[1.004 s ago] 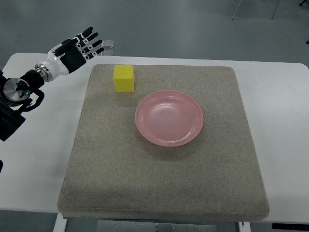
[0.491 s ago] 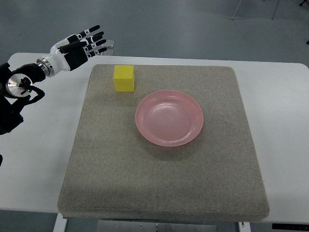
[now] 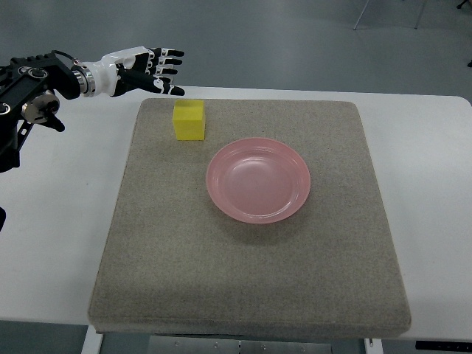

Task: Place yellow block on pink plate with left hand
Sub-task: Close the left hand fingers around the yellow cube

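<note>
Yellow block [image 3: 189, 120] sits on a grey felt mat [image 3: 243, 280], just beside the pink plate [image 3: 258, 180]. From above, the left hand [image 3: 151, 71] hovers beyond it, fingers spread, empty. Reaching stage; next, descend and grasp.

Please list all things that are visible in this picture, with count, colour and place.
block: 1, yellow, on the mat near its far left corner, apart from the plate
plate: 1, pink, empty, around the middle of the mat
mat: 1, grey-beige, covering most of the table
table: 1, white, under the mat
left hand: 1, black and white, fingers spread, holding nothing, above the table's far left, just beyond the block
</note>
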Robot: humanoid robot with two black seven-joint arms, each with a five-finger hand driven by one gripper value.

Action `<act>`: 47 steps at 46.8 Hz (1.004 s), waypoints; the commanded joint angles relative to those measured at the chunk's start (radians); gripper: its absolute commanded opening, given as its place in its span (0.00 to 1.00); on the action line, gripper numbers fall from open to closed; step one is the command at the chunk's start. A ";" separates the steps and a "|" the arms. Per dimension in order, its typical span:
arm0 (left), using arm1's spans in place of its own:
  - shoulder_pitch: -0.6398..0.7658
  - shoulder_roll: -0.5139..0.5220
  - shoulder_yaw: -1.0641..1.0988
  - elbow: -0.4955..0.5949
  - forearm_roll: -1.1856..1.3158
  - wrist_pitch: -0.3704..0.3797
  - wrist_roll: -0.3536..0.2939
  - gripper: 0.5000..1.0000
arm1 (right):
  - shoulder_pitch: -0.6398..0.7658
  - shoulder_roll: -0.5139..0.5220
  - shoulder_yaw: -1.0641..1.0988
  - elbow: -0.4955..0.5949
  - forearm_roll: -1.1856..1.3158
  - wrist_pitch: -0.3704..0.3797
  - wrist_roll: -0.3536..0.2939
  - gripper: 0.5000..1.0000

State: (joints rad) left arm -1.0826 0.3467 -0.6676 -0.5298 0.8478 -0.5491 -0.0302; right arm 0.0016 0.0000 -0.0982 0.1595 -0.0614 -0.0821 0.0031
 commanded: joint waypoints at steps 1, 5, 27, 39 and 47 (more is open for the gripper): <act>-0.013 0.000 0.002 -0.022 0.091 0.006 -0.005 0.98 | 0.000 0.000 0.000 0.000 0.000 -0.001 0.000 0.85; -0.028 -0.003 0.034 -0.038 0.181 0.020 -0.005 0.99 | 0.000 0.000 0.000 0.000 0.000 0.001 0.000 0.85; -0.091 -0.066 0.376 -0.047 0.320 0.187 -0.008 0.97 | 0.000 0.000 0.000 0.000 0.000 0.001 0.000 0.85; -0.089 -0.107 0.382 -0.038 0.388 0.247 -0.007 0.95 | 0.000 0.000 0.000 0.000 0.000 0.001 0.000 0.85; -0.088 -0.115 0.382 -0.036 0.479 0.304 -0.007 0.88 | 0.000 0.000 0.000 0.000 0.000 -0.001 0.000 0.85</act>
State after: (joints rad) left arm -1.1709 0.2332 -0.2847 -0.5662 1.3071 -0.2588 -0.0368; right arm 0.0015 0.0000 -0.0982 0.1595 -0.0614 -0.0816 0.0030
